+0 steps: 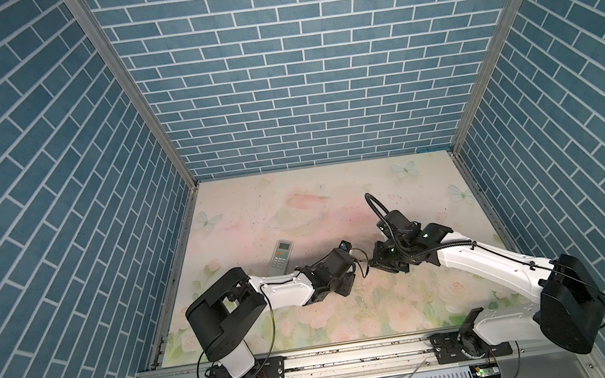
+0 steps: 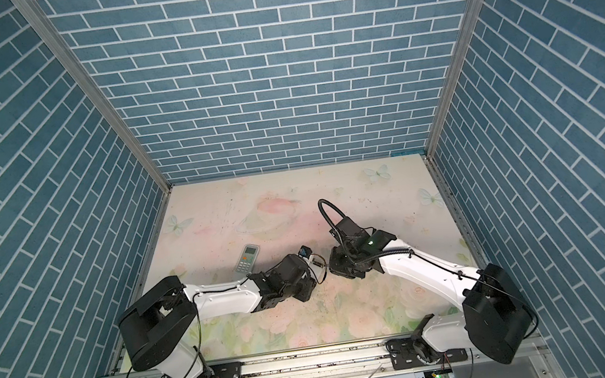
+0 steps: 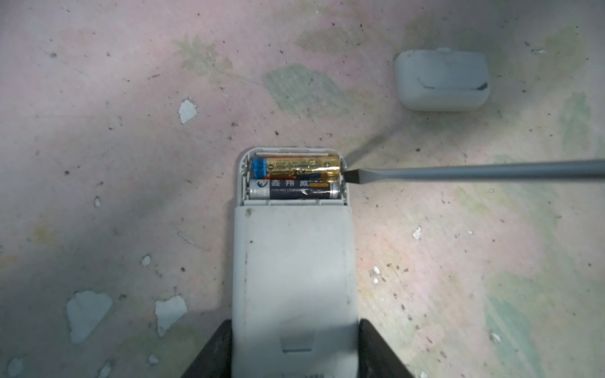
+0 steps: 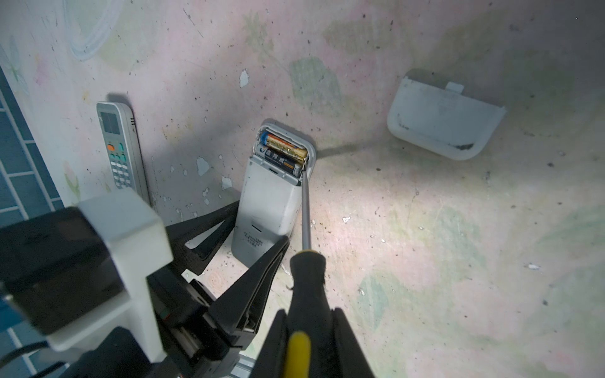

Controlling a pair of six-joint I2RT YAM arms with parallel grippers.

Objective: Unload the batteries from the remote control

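— Are both top views bright enough?
— Yes, evenly lit and sharp. Wide-angle stretch splays the brick walls [image 1: 30, 154] at the left and right edges, and shadows on the counter [image 1: 334, 201] are faint.
— And the wrist views?
— Dimmer, with dark corners. A bright pool lies beside the remote [image 3: 294, 261], the gold battery [image 3: 304, 165] shows glare, and the screwdriver [image 3: 474, 171] casts a blurred shadow.

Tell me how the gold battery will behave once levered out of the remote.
The gold battery is a smooth cylinder, so it will probably roll on the flat table. Its glossy wrap looks slippery to grip.
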